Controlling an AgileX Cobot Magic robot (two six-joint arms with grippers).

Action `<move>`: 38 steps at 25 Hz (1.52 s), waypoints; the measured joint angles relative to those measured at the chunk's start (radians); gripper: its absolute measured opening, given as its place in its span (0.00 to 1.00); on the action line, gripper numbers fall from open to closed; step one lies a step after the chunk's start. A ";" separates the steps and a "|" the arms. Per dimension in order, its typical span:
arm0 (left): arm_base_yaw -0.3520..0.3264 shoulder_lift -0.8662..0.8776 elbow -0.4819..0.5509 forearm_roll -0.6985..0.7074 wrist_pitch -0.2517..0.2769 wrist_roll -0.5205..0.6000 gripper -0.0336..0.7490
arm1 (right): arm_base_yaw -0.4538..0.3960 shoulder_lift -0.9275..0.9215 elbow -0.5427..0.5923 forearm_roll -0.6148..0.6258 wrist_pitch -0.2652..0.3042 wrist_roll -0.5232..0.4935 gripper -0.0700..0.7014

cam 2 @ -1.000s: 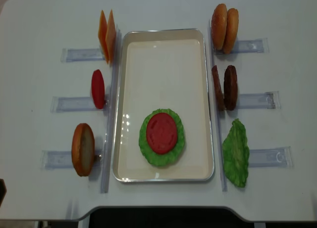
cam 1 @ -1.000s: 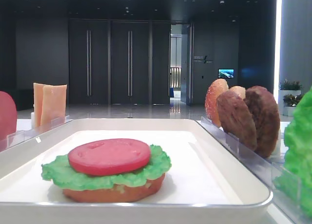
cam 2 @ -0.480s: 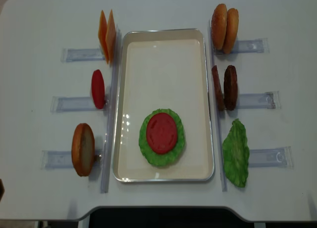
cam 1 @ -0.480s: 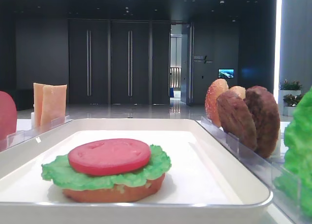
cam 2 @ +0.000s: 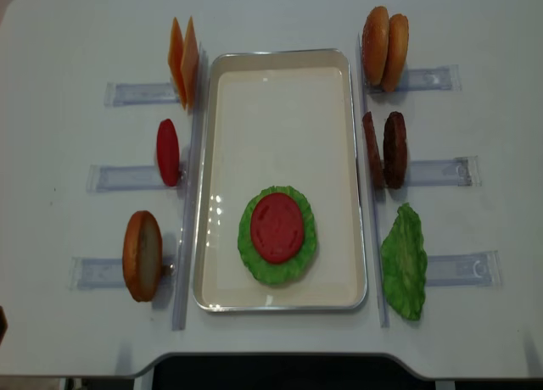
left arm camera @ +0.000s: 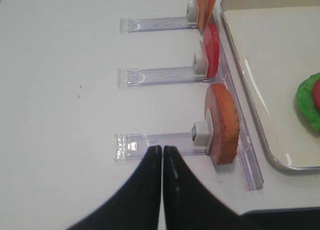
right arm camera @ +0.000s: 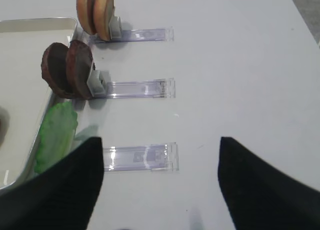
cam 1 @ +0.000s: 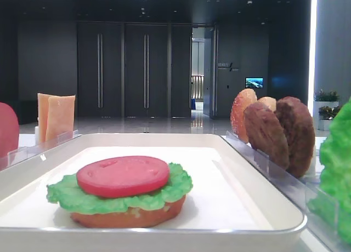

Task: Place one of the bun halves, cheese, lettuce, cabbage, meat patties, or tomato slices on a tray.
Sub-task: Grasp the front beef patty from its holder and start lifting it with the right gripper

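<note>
On the white tray (cam 2: 280, 110) lies a bun half (cam 1: 131, 218) topped with lettuce (cam 2: 251, 253) and a tomato slice (cam 2: 277, 227). Two meat patties (cam 2: 394, 149) stand on edge right of the tray, with two bun halves (cam 2: 383, 36) behind them and a lettuce leaf (cam 2: 404, 261) in front. Cheese (cam 2: 182, 59), a tomato slice (cam 2: 168, 152) and a bun half (cam 2: 142, 254) stand on the left. My left gripper (left arm camera: 161, 149) is shut and empty, beside that bun half (left arm camera: 223, 122). My right gripper (right arm camera: 160, 140) is open and empty, right of the lettuce leaf (right arm camera: 57, 135). No cabbage shows.
Clear plastic holder strips (cam 2: 127, 177) lie on the white table on both sides of the tray, one under each upright food piece. A strip (right arm camera: 140, 157) lies between my right fingers. The table's front edge (cam 2: 271, 356) is close behind both grippers.
A dark sliver at the lower left corner of the top view has drawn back a little. The food and the tray have not moved.
</note>
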 joint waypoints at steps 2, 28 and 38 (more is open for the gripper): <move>0.000 0.000 0.000 0.000 0.000 0.000 0.04 | 0.000 0.000 0.000 0.002 0.000 0.000 0.69; 0.000 0.000 0.000 0.000 0.000 0.000 0.04 | 0.000 0.769 -0.409 0.080 0.042 -0.035 0.69; 0.000 0.000 0.000 0.001 0.000 0.000 0.04 | 0.000 1.146 -0.645 0.077 0.084 0.017 0.68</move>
